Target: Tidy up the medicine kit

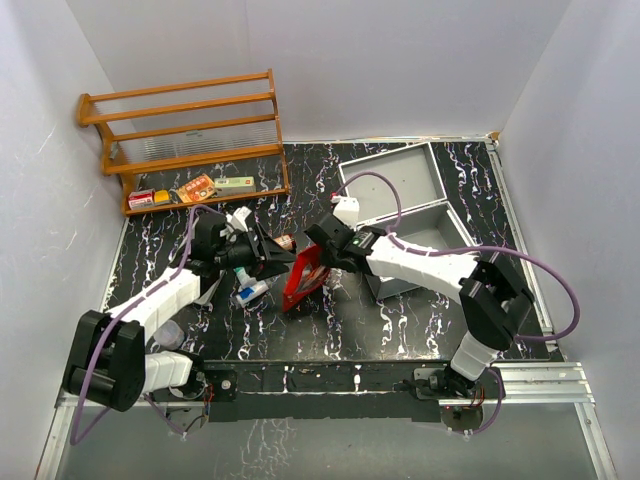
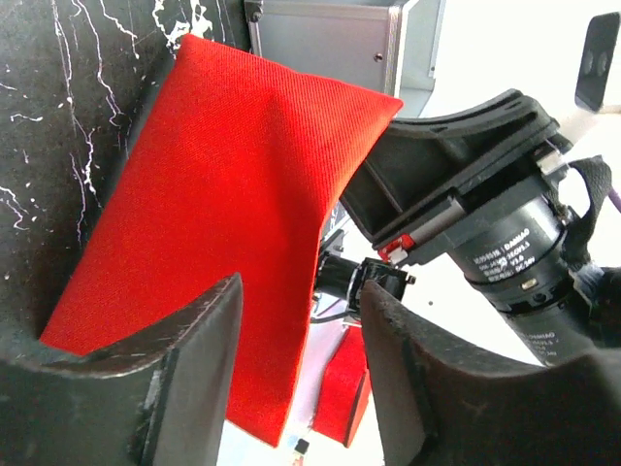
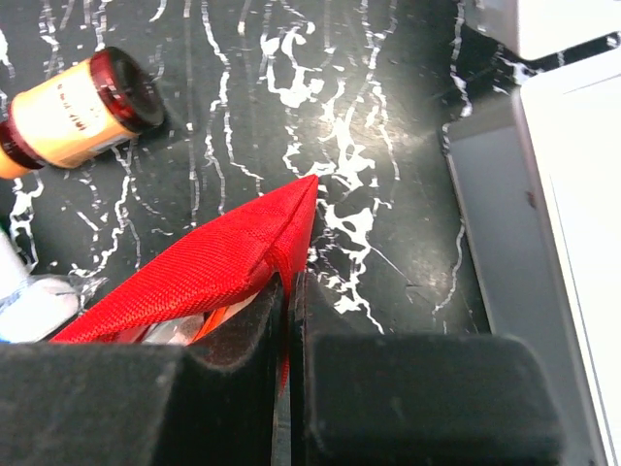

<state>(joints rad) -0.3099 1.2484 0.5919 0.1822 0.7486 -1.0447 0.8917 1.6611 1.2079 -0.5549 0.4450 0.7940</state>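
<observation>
Pouch (image 1: 303, 280): red woven fabric, tilted up on black marbled table (image 3: 388, 146);
Right gripper (image 3: 289, 291): fingers pinched on pouch's corner seam;
Left gripper (image 2: 301, 291): fingers spread, pouch just ahead;
Bottle (image 3: 82, 107): amber cylinder, lying near pouch

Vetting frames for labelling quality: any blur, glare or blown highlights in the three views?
Top external: even light, sharp, no glare on the table. Left wrist: red pouch crisp, left fingers soft, lower background blown white. Right wrist: right fingers blurred, bottle fairly sharp, box overexposed.
</observation>
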